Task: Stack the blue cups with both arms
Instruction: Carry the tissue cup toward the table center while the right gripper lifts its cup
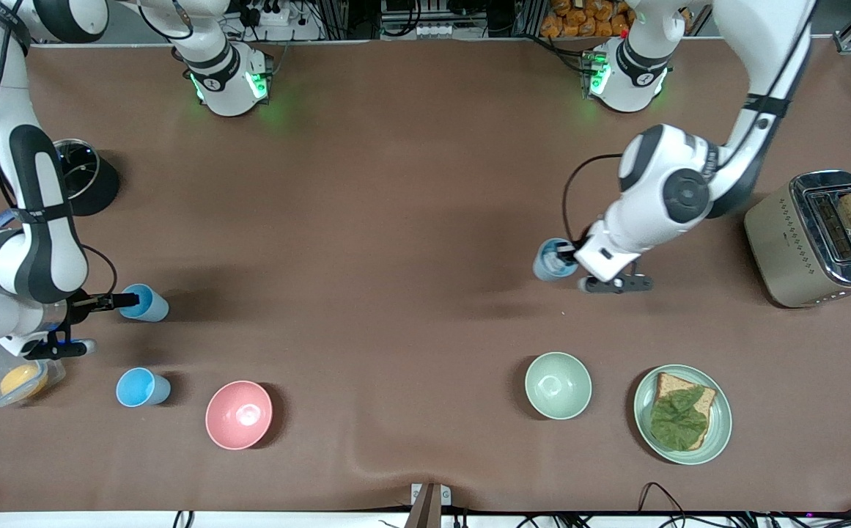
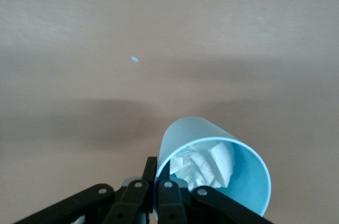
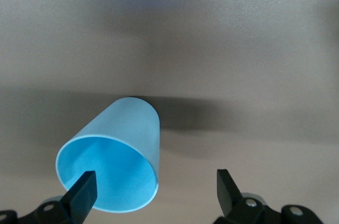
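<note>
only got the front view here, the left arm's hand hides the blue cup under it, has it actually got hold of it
observer: Yes. In the left wrist view the left gripper is shut on the rim of that blue cup, with the cup wall pinched between its fingers.
operator: ok and the right arm, is it gripping its cup too
observer: Not yet. In the right wrist view the right gripper is open. One of its fingers is inside the mouth of the second blue cup, and the other stands well clear outside the wall.
</note>
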